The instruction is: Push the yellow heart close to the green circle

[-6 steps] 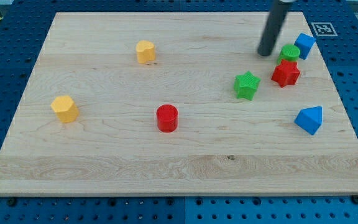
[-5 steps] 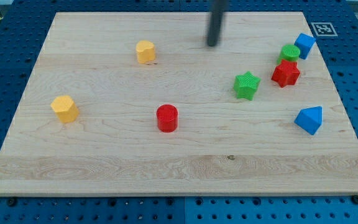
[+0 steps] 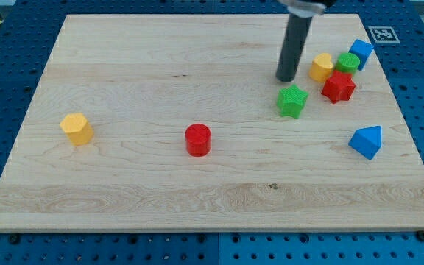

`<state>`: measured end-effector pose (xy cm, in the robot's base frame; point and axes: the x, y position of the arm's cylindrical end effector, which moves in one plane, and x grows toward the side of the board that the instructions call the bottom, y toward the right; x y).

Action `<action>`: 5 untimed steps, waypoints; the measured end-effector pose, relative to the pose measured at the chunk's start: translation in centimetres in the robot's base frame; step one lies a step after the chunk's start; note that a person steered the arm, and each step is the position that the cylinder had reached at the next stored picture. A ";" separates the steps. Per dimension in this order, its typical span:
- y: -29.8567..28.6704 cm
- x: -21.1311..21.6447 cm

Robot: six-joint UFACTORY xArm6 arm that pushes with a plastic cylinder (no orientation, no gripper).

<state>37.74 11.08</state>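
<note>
- Nearest, at the view's bottom: blue block (image 3: 366, 141) on the right, red cylinder (image 3: 197, 139) mid-board, yellow block (image 3: 76, 128) on the left.
- Green star (image 3: 292, 101) sits just below my tip (image 3: 285, 79).
- My tip is a bare rod with no jaws, so nothing opens or clamps; it stands just left of the yellow heart (image 3: 321, 67).
- The heart touches the green circle (image 3: 347, 62); the task looks done.
- The heart seems light, rigid and easy to slide; push it on its flat side.
</note>
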 end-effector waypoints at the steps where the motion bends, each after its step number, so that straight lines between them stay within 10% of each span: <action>1: 1.2 -0.4; 4: 1.8 -6.4; 5: 7.0 -2.1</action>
